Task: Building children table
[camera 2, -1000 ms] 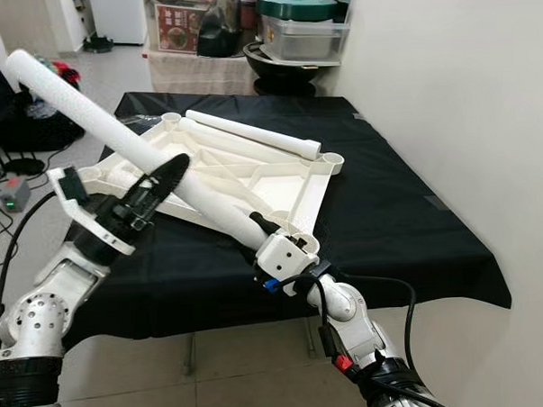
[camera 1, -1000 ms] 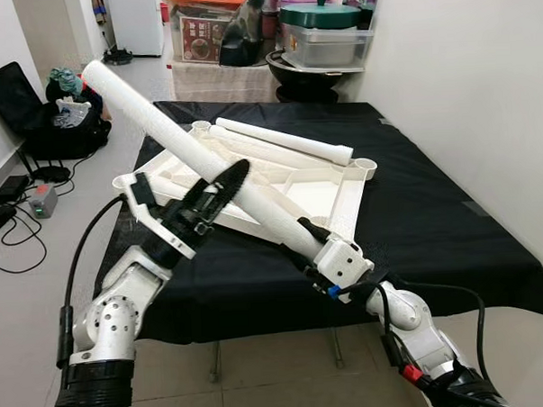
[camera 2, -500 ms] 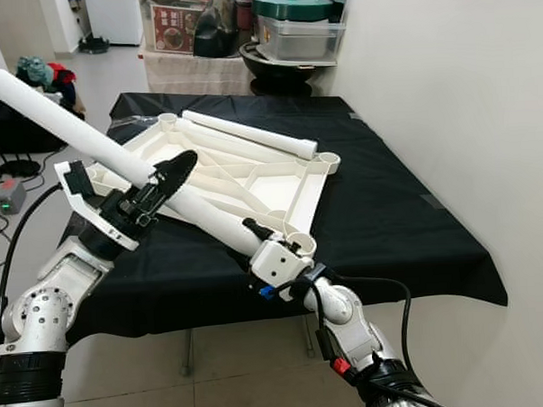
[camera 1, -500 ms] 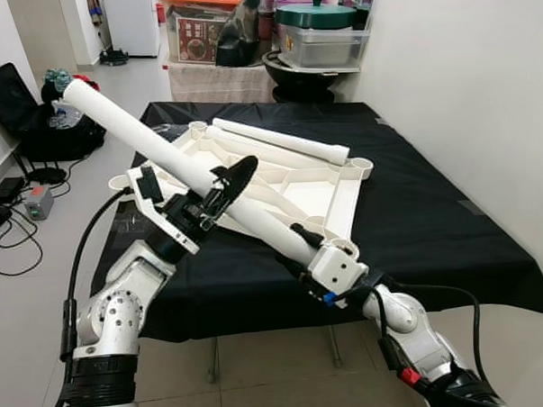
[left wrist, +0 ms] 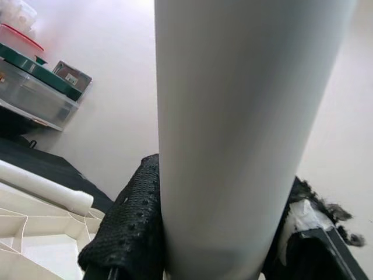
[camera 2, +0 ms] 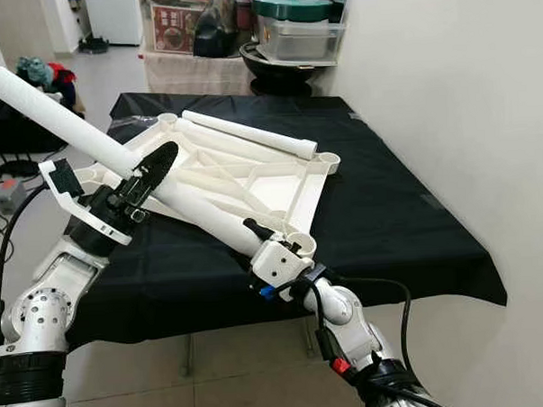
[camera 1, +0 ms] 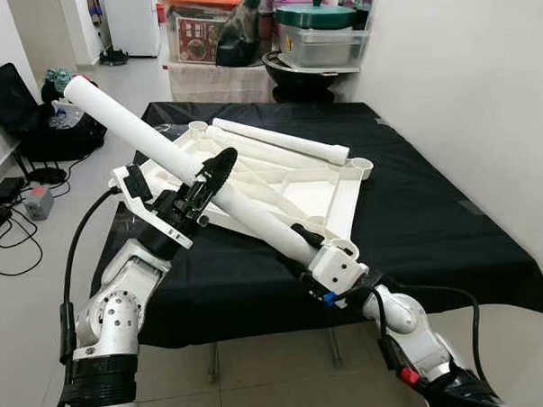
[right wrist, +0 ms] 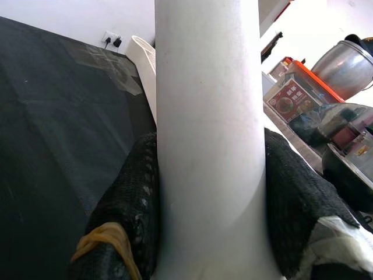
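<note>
Reaching up from below, the left claw [camera 1: 203, 182] and right claw [camera 1: 302, 239] both clamped one long white tube [camera 1: 175, 158], slanted above the worktop's [camera 1: 416, 206] near left edge.

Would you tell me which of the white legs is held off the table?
The long leg slanting up to the left, clamped by both the left gripper and right gripper; the other legs lie on the upturned tabletop.
</note>
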Available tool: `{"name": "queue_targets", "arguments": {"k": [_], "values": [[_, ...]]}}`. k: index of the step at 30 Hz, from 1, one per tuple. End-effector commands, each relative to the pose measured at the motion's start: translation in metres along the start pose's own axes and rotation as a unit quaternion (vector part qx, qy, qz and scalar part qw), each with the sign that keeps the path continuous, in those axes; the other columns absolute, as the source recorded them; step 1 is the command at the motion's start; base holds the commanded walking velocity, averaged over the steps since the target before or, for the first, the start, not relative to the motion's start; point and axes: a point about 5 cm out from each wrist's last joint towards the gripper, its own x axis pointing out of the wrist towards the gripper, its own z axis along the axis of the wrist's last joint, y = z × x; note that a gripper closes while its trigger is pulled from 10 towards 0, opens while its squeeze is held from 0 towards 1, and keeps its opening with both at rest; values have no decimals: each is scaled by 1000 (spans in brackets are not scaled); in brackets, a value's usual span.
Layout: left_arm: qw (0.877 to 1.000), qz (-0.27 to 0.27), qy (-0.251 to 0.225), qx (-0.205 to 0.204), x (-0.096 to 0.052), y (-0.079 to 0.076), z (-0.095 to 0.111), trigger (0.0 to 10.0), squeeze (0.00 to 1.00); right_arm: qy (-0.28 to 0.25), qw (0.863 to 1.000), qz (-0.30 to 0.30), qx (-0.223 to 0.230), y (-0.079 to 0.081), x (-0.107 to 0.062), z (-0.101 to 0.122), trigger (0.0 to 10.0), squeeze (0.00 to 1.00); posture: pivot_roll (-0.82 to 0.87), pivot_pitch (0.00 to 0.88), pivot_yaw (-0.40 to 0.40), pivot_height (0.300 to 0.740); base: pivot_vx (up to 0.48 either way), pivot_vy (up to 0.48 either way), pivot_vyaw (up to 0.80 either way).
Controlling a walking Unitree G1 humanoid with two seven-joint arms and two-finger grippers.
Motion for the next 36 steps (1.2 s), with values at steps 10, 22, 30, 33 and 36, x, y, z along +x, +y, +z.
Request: {"name": "queue_targets", "arguments": {"k": [10,22,30,33,36], "values": [[999,-29,13,6,-2,-8,-5,0,0,16,999,-32,-4,-14,-1,-5,0,0,44,0,-90,740,0,0,0],[999,-27,38,17,6,-10,-9,10000,0,30,999,-22,-19,-17,3,-1,10000,1000,43,0,-87,740,0,0,0],[997,-30,55,36,17,-12,-17,10000,0,117,993,27,-23,-9,17,-4,10000,1000,44,0,-81,740,0,0,0],[996,-24,68,54,22,-11,-21,10000,0,130,991,40,-16,-6,24,5,10000,1000,33,0,-75,740,0,0,0],[995,-24,75,64,24,-11,-25,10000,0,132,990,40,-14,-6,28,11,10000,1000,30,0,-74,740,0,0,0]]}}
